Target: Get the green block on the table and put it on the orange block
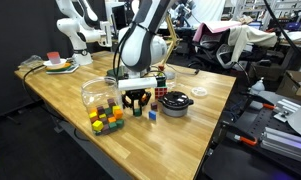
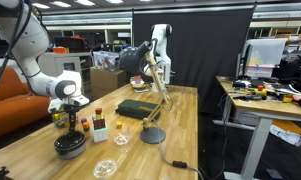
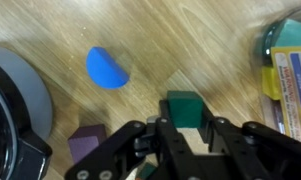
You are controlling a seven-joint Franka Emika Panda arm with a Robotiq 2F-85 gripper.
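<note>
Green block (image 3: 187, 106): on the wooden table (image 3: 190, 40), sitting between my fingertips in the wrist view.
Gripper (image 3: 187, 127): closed on the cube, pinching it.
Handling: I judge it light, rigid and smooth, so it may slip.
Hold: opposite flat sides, centred.
Orange block: I can pick one out at the clear jar.

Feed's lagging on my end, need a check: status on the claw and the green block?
Claw low, jaws pinching small green toy cube. Small purple block close beside claw. Blue rounded piece further off, not in the way.
</note>
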